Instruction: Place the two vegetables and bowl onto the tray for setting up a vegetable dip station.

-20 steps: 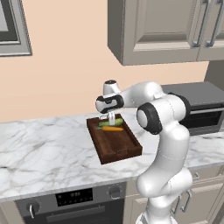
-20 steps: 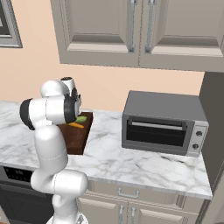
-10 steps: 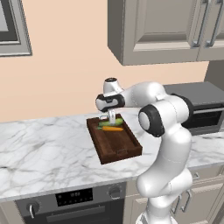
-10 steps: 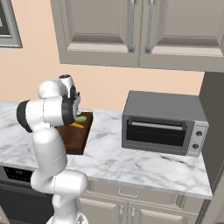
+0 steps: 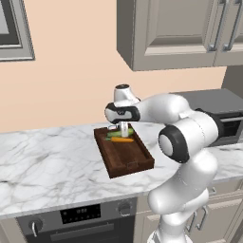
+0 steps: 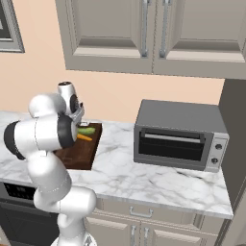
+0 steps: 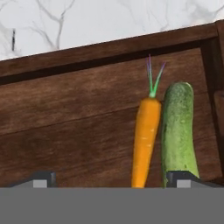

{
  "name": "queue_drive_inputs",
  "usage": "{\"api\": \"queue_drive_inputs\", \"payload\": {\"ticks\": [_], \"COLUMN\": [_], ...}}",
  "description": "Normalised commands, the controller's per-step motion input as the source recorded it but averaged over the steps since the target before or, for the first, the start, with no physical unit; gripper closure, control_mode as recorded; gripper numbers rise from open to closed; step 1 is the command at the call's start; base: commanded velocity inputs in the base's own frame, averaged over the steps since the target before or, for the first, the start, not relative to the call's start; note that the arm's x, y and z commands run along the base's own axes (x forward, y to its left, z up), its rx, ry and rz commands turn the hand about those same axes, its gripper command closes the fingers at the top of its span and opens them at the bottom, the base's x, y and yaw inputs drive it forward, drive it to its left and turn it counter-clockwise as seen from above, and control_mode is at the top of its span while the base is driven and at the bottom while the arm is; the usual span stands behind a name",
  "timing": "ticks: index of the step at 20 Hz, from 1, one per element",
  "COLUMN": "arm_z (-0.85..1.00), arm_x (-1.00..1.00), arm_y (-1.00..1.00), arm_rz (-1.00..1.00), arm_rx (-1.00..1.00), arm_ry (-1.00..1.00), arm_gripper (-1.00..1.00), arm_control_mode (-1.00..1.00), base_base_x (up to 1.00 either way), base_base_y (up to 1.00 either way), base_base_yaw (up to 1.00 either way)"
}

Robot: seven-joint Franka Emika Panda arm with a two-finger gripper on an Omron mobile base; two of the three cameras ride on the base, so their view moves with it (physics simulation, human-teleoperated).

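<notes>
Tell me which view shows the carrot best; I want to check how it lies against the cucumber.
The hand view: the carrot lies large on the tray, side by side with the cucumber. In the left base view it is a small orange sliver under the gripper; in the right base view the arm partly hides it.

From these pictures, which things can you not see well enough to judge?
- Tray: in the right base view the arm hides its left part.
- Carrot and cucumber: the hand view cuts off their lower ends; in both base views they are too small for detail.
- Gripper: too small to judge its fingers in the left base view.
</notes>
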Motion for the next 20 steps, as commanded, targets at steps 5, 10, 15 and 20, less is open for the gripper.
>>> {"api": "queue_drive_inputs", "payload": {"ticks": [5, 10, 15, 20], "arm_z": [0.33, 0.45, 0.37, 0.06], "arm_x": [-0.53, -0.4, -0.3, -0.5], "arm_y": [-0.19, -0.19, -0.24, -0.27], "arm_rz": [-0.07, -0.17, -0.23, -0.24], "arm_rx": [0.0, 0.0, 0.0, 0.0], "arm_ry": [0.0, 0.0, 0.0, 0.0], "arm_gripper": [-1.0, -1.0, -1.0, -1.0], "arm_control_mode": [-1.0, -1.0, -1.0, -1.0], "base_base_x": [0.0, 0.0, 0.0, 0.0], "base_base_y": [0.0, 0.0, 0.0, 0.0], "base_base_yaw": [0.0, 0.0, 0.0, 0.0]}}
